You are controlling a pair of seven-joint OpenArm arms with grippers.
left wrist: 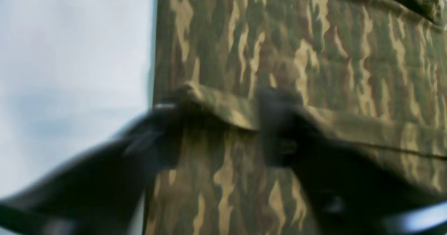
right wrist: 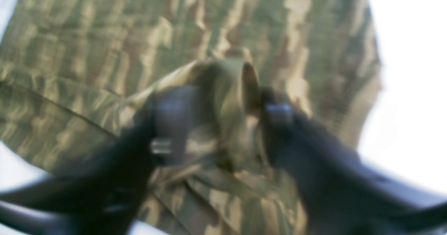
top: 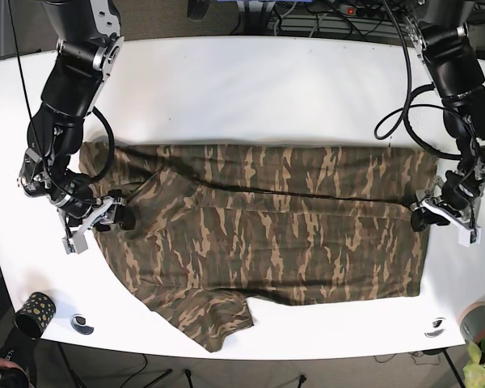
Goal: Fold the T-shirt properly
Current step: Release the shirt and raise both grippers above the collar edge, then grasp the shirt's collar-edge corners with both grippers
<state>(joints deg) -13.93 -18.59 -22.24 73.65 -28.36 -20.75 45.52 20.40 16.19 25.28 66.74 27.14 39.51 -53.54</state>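
Note:
The camouflage T-shirt (top: 267, 234) lies spread on the white table (top: 250, 89), with a fold line across its upper part and one sleeve at the front. My left gripper (top: 427, 217) is at the shirt's right edge. In the left wrist view the gripper (left wrist: 221, 123) is open around a raised hem of the shirt (left wrist: 314, 53). My right gripper (top: 117, 218) is at the shirt's left edge. In the right wrist view the gripper (right wrist: 223, 123) is open around a bunched loop of the shirt (right wrist: 104, 36). Both wrist views are blurred.
A dotted cup (top: 34, 311) and a small round object (top: 82, 323) sit at the table's front left corner. Another small round object (top: 435, 327) and a potted plant (top: 477, 323) are at the front right. Cables (top: 331, 16) lie behind the table.

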